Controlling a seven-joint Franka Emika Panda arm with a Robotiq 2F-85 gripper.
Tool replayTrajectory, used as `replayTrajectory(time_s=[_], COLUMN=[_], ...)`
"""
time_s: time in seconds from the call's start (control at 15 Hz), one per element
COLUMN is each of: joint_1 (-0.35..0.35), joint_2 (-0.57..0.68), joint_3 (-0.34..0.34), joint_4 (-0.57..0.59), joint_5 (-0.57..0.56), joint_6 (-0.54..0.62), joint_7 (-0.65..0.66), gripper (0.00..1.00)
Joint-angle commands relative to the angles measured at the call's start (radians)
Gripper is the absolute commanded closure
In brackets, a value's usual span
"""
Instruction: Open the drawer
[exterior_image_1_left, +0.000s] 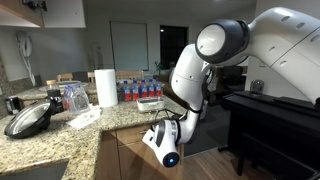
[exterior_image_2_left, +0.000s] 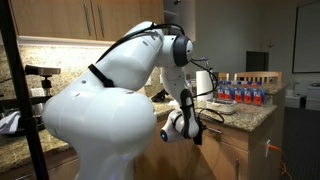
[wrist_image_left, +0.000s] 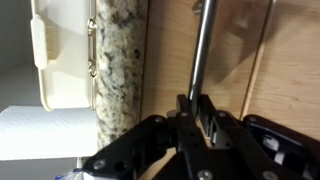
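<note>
In the wrist view the silver bar handle (wrist_image_left: 200, 50) runs up the light-brown wood drawer (wrist_image_left: 168, 45) front, just under the granite counter edge (wrist_image_left: 120, 70). My gripper (wrist_image_left: 196, 106) is shut on the handle, one black finger on each side of the bar. In both exterior views the arm reaches down over the counter edge, with the gripper (exterior_image_1_left: 153, 127) (exterior_image_2_left: 197, 135) pressed against the cabinet front below the countertop. The drawer front (exterior_image_1_left: 125, 142) looks flush with the cabinet; nothing of its inside shows.
On the granite counter (exterior_image_1_left: 70, 135) stand a paper towel roll (exterior_image_1_left: 106, 87), a dark pan (exterior_image_1_left: 30, 118), water bottles (exterior_image_1_left: 135, 88) and a white container (wrist_image_left: 65, 60). A black piece of furniture (exterior_image_1_left: 270, 110) stands across the floor gap behind the arm.
</note>
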Motion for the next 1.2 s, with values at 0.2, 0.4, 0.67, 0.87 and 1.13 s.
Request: replayTrajectory(time_s=[0.2, 0.4, 0.67, 0.87, 1.13], joint_1=[0.117, 0.209, 0.375, 0.468, 0.552], joint_2=[-0.062, -0.067, -0.060, -0.031, 0.005], joint_3=[-0.124, -0.205, -0.355, -0.444, -0.517], joint_4=[-0.041, -0.061, -0.087, -0.087, -0.097], joint_5=[-0.011, -0.010, -0.008, -0.009, -0.009], joint_6=[0.076, 0.092, 0.128, 0.151, 0.137], joint_7=[0.085, 0.142, 0.247, 0.312, 0.387], gripper=[0.92, 0.92, 0.91, 0.91, 0.91])
